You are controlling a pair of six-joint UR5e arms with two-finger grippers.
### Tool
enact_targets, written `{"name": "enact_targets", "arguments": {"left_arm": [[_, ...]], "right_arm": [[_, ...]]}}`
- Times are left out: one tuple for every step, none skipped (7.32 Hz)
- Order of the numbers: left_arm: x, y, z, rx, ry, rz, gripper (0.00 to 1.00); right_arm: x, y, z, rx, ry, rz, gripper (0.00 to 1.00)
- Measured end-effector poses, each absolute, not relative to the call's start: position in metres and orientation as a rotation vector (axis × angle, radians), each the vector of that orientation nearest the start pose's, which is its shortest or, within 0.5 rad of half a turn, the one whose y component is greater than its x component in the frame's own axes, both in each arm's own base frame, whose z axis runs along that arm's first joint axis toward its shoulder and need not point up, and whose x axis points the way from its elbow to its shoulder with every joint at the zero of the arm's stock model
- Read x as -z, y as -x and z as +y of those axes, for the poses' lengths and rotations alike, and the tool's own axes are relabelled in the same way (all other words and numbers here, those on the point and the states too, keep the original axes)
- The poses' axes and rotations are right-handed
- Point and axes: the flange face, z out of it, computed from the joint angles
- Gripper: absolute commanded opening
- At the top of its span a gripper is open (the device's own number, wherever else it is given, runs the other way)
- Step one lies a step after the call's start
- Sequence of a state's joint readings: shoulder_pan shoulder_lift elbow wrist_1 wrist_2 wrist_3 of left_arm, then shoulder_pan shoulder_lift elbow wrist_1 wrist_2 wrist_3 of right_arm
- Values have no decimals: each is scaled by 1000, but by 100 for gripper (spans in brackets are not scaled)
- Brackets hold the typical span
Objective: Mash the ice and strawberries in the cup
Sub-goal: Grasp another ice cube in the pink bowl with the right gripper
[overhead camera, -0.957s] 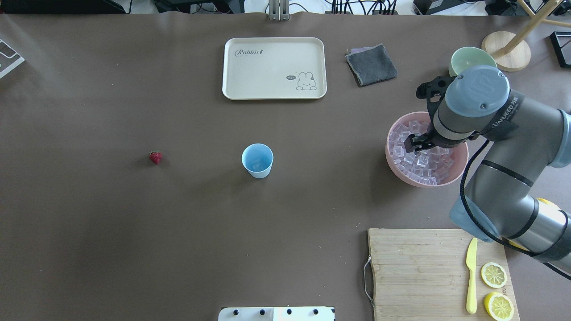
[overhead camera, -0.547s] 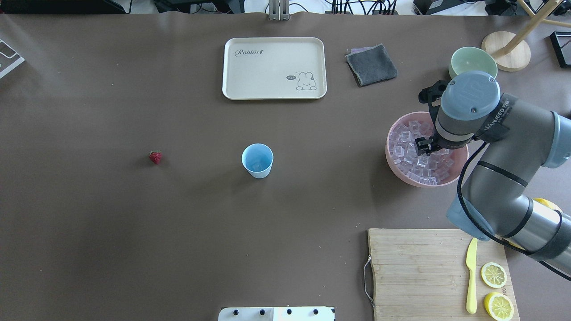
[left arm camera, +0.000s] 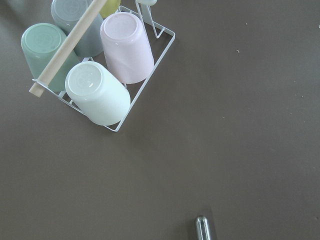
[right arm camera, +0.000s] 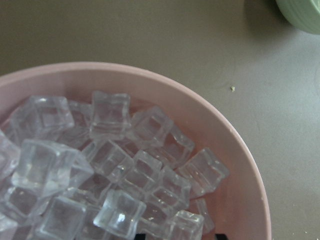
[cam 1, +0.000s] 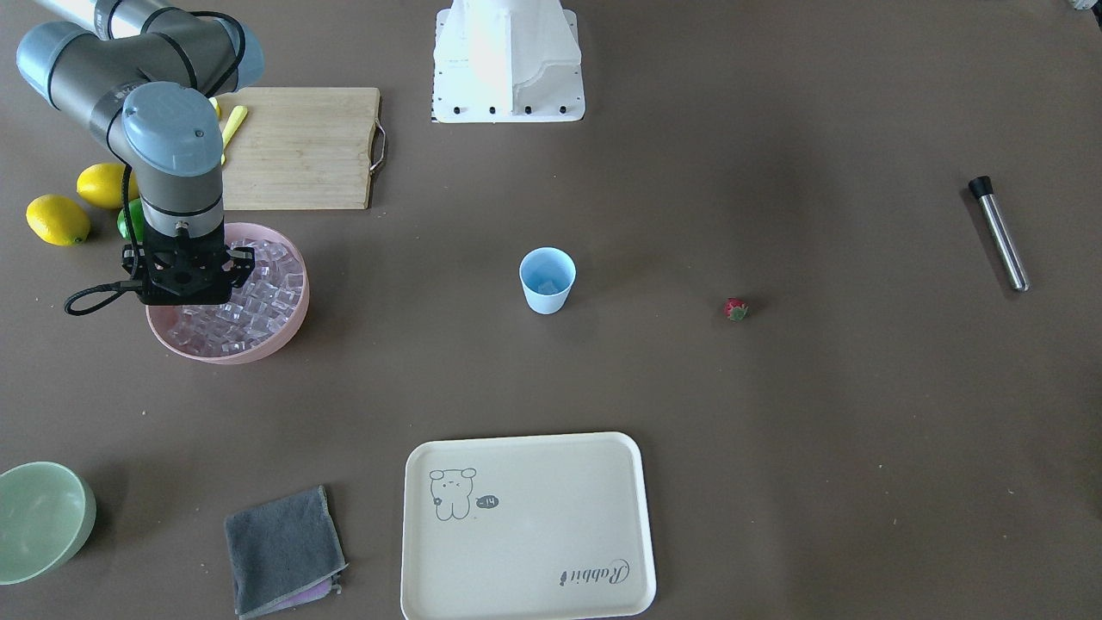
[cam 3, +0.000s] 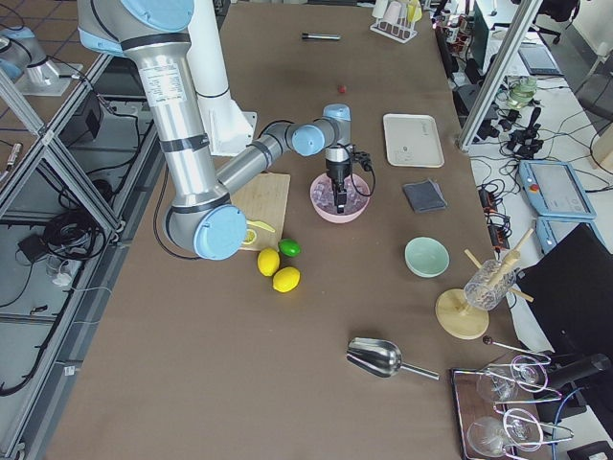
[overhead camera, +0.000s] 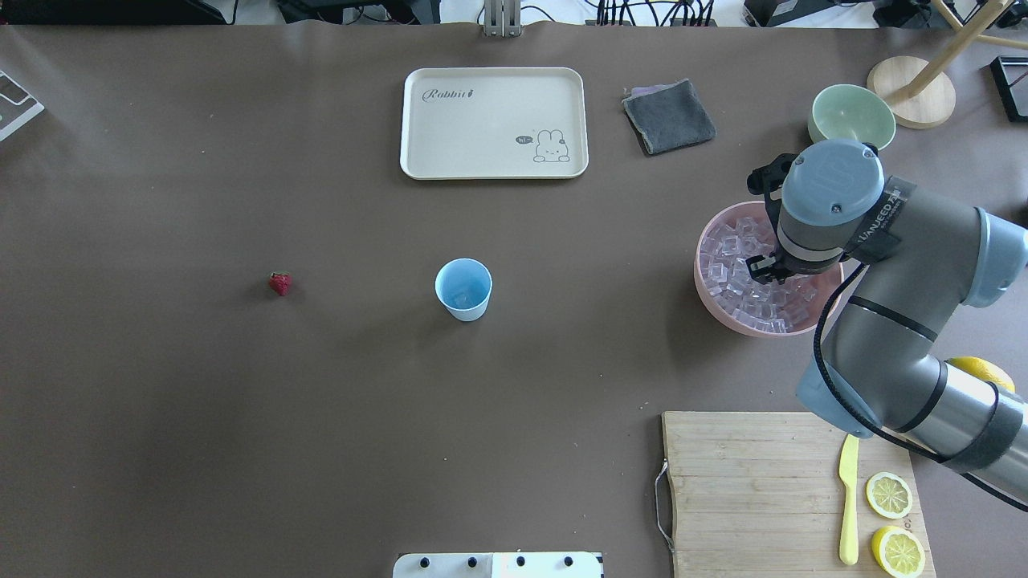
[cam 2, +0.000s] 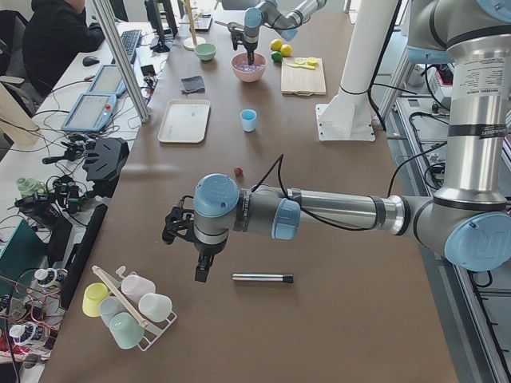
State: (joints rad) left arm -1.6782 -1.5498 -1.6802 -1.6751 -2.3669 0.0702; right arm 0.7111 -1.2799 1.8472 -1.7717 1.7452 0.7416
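Observation:
The pale blue cup [overhead camera: 463,289] stands upright mid-table, also in the front view [cam 1: 547,280]; something clear lies at its bottom. The red strawberry [overhead camera: 279,283] lies alone on the table, well apart from the cup. Ice cubes [right arm camera: 107,115] fill the pink bowl [overhead camera: 711,309]. My right gripper [overhead camera: 763,270] points down into the ice inside the bowl; in the right wrist view only its two dark fingertips show at the bottom edge, apart, so it looks open. My left gripper [cam 2: 204,271] hangs over the table's far left end near a metal rod [cam 2: 262,278]; I cannot tell whether it is open.
A cream tray [overhead camera: 494,122], a grey cloth [overhead camera: 668,116] and a green bowl [overhead camera: 851,116] lie at the back. A cutting board [overhead camera: 747,490] holds a yellow knife and lemon halves. A rack of upturned cups [left arm camera: 100,65] sits under the left wrist.
My right arm has shifted slightly toward the robot and its gripper has sunk lower into the ice in the pink bowl. The cup and strawberry have not moved.

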Motion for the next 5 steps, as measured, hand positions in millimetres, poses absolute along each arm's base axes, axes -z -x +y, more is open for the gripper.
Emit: {"name": "enact_targets", "arguments": {"left_arm": [[-602, 115, -483, -42, -252, 774, 99], [-603, 115, -483, -41, -251, 774, 99], [-603, 114, -483, -42, -250, 774, 99], [-603, 114, -484, -42, -250, 774, 99], [-602, 114, -484, -42, -251, 774, 99]], "right_arm": [[-417, 367, -466, 157, -132, -376, 32], [-417, 367, -467, 169, -135, -373, 27], [-417, 365, -468, 190, -141, -372, 23], [-417, 362, -471, 207, -147, -370, 22], [-416, 360, -472, 214, -150, -371, 22]]}}
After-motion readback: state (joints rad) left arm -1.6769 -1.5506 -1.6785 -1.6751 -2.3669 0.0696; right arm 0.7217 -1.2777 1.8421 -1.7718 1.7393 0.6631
